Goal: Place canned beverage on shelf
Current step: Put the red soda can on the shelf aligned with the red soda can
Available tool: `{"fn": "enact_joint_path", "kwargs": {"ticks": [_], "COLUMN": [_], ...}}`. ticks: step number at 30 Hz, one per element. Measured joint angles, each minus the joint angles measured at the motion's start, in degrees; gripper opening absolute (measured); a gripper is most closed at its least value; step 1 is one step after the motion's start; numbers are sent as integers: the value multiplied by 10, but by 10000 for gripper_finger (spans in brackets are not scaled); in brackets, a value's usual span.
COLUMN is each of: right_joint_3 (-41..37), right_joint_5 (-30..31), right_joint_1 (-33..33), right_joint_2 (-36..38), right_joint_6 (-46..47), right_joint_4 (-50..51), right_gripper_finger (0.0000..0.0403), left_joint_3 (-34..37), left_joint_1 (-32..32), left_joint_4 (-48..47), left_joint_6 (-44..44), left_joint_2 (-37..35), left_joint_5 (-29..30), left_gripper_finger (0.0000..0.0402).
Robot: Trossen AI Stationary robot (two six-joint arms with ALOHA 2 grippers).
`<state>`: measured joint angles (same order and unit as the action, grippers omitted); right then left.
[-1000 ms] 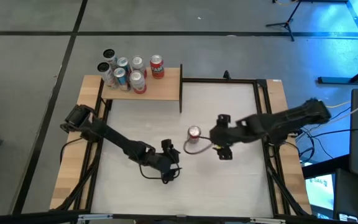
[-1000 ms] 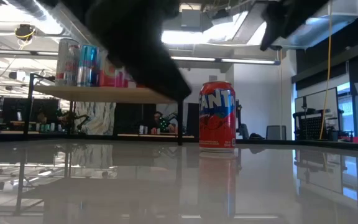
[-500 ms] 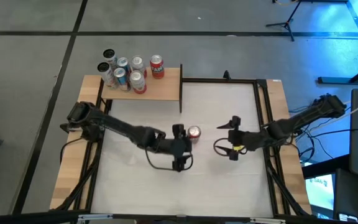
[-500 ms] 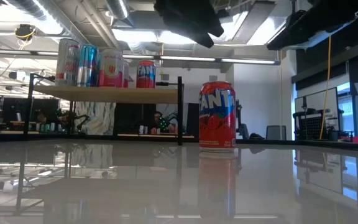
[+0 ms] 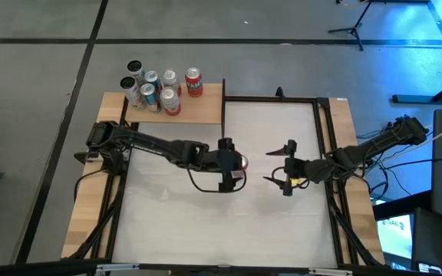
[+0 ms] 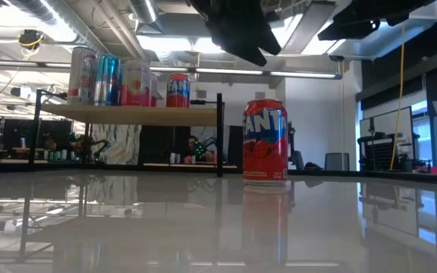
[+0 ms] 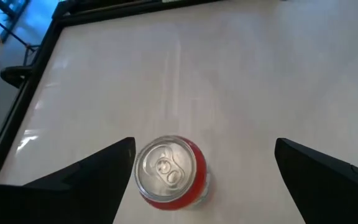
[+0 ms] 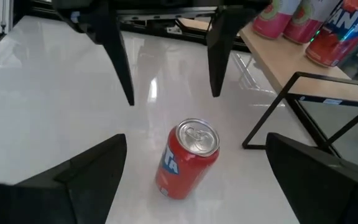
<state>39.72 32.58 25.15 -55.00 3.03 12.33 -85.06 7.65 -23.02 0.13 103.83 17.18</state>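
Right now your red Fanta can (image 6: 265,142) stands upright on the white tabletop (image 5: 175,222), a little right of centre in the low view and near the middle of the frame in the overhead view, where the left arm covers most of it. Your left gripper (image 5: 229,164) hangs directly above the can with its fingers spread wide; in the left wrist view you see the can's silver top (image 7: 165,171) low in the frame, close beside one dark finger (image 7: 86,180) and well apart from the other, with nothing gripped. Your right gripper (image 5: 288,169) sits to the right of centre in the overhead frame, apart from the can, its jaws likewise open and empty; its wrist camera looks across the table at the can, with the left gripper's two fingers hanging above it. The shelf (image 5: 194,111), a tan wooden board with a black metal edge, lies in the upper left of the overhead frame, at the top left corner of the table. You can count several cans on it (image 5: 153,88), clustered toward its left end, with one red can (image 5: 194,82) standing slightly to the right of the rest. In the low view the shelf shows at the left, raised above the tabletop on thin black legs.
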Motion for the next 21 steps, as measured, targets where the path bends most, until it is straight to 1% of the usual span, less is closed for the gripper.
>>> {"fn": "enact_joint_path", "kwargs": {"ticks": [5,7,9,13,16,17,21], "right_joint_3": [0,0,0,0,0,0,0], "right_joint_5": [-2,-2,-2,5,9,9,14], "right_joint_1": [0,0,0,0,0,0,0], "right_joint_2": [0,-3,-4,-7,-6,-6,-6], "right_joint_6": [0,0,-2,-9,-21,-25,-35], "right_joint_4": [0,0,2,3,3,2,2], "right_gripper_finger": [381,381,381,381,381,381,381], "left_joint_3": [0,0,0,0,-1,-1,-1], "left_joint_1": [-23,-43,-65,-99,-121,-127,-133], "left_joint_4": [4,4,-1,-21,-12,-11,-6], "left_joint_6": [15,3,-10,-12,-11,-10,16], "left_joint_2": [3,3,5,16,16,16,28], "left_joint_5": [-10,-44,-94,-146,-190,-199,-203], "left_gripper_finger": [377,377,377,374,372,372,371]}}
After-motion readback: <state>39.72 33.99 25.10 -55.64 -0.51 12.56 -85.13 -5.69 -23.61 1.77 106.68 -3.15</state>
